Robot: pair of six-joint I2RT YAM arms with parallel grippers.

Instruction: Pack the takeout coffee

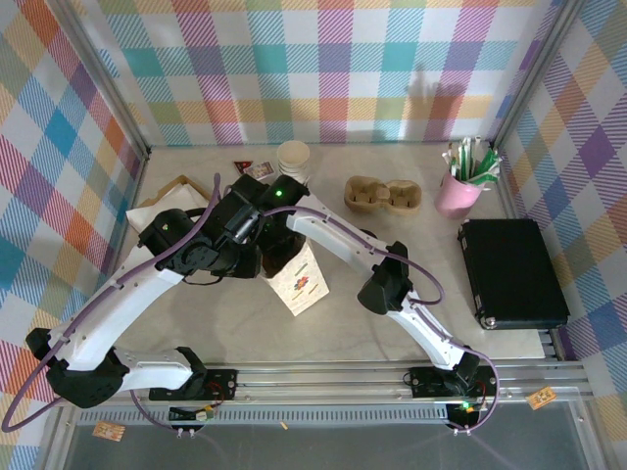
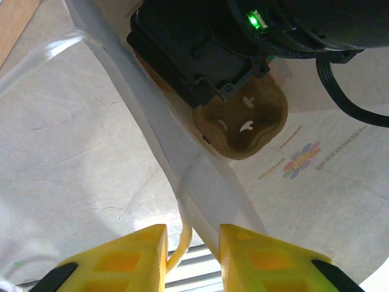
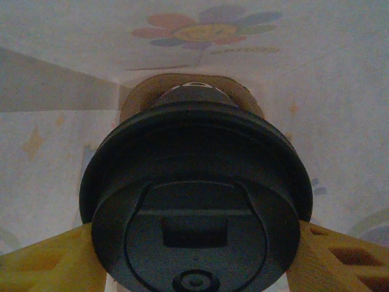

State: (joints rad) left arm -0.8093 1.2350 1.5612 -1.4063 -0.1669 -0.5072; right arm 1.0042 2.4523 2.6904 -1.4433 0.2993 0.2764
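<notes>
Left hand (image 2: 192, 236): nearly shut, with its fingers on either side of the top edge of the paper bag (image 1: 302, 282) so its mouth stands open.
Paper bag: stands on the bench (image 1: 245, 323) in front of the arms. It is white with a flower picture on its side.
Right hand (image 3: 196, 230): down inside the bag, with its yellow fingers (image 3: 48, 264) pressed on both sides of the cup. It has hold of the cup.
Takeout coffee (image 3: 194, 182): inside the bag, standing up with its black lid on top, held by the right hand.
Brown tray (image 2: 246, 125): lies flat on the floor of the bag, right under the cup.
Cup and tray: it is dark in there, so I cannot tell if the cup's bottom sits in the tray's hole or hangs just above it.
Step now: putting the coffee down into the bag.
How far along: I think most of the job is done. The cup is in the bag but not let go.
Next move: lower the cup straight into the tray's hole and open the right hand a bit. Then lift that hand straight up so it does not knock the lid or rip the paper. The left hand should stay at the bag edge until the right hand is out.
Farther back: another brown holder (image 1: 382, 194) sits on the bench, well apart from the bag. A stack of cream cups (image 1: 294, 157) stands by the back wall.
</notes>
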